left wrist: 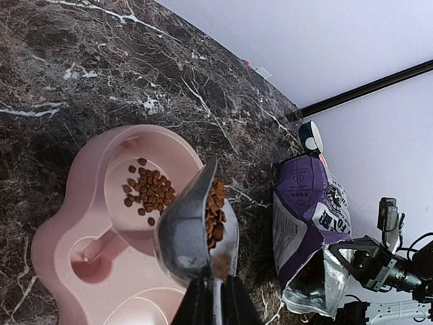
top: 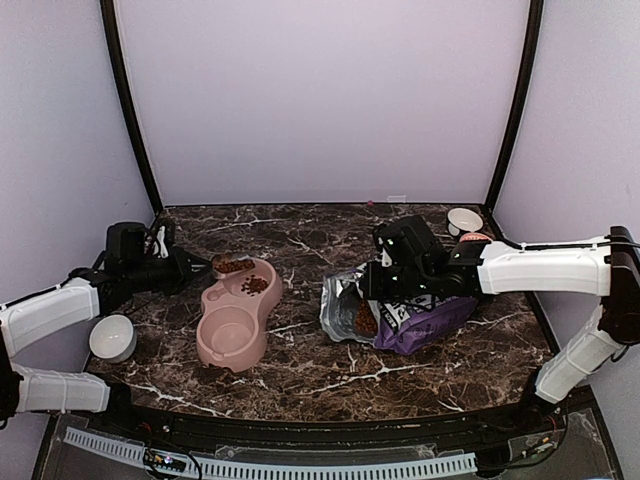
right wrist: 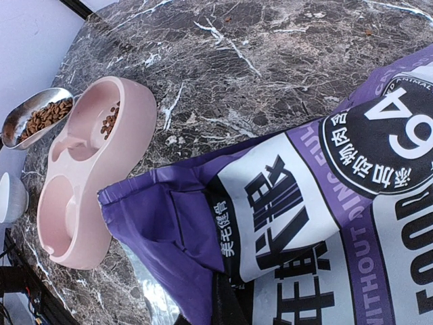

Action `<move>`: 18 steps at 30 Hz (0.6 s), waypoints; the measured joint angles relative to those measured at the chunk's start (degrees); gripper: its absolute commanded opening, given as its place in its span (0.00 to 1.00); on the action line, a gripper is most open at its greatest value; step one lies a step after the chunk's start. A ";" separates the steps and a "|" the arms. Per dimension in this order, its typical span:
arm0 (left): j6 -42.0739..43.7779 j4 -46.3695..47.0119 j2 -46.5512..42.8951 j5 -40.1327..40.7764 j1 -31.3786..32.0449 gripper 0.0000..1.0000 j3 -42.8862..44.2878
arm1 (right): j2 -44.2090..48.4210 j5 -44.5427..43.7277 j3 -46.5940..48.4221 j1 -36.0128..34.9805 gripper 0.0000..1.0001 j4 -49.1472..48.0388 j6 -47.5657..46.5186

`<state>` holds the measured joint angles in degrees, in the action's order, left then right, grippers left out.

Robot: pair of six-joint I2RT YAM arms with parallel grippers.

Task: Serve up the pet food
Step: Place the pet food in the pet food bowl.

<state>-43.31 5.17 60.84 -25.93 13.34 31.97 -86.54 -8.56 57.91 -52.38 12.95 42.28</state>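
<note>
A metal scoop [left wrist: 181, 233] loaded with pet food [left wrist: 215, 210] tilts over the far compartment of the pink double bowl [left wrist: 71, 233]. My left gripper [left wrist: 215, 301] is shut on the scoop's handle. More reddish-brown kibble [left wrist: 149, 189] lies in that far compartment, and the near one holds none. From above, the scoop [top: 230, 265] sits at the bowl's [top: 212, 300] far left rim. The purple-and-white bag [top: 425, 312] lies on its side with its mouth toward the bowl. My right gripper [right wrist: 229, 306] is shut on the bag's [right wrist: 304, 203] upper edge.
A white bowl [top: 112, 338] stands at the table's left edge, near the left arm. A small white cup [top: 464, 221] sits in the back right corner. Dark marble table [top: 330, 375] lies between bowl and bag, with its front edge just beyond.
</note>
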 measured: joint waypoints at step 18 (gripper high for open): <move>3.08 -6.01 0.68 3.76 0.00 0.00 1.86 | -0.02 0.02 -0.07 0.00 0.00 -0.13 -0.02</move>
<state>-40.23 -0.84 61.52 -22.17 13.34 33.82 -86.56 -8.54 57.84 -52.38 12.82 42.26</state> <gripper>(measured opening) 0.091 0.005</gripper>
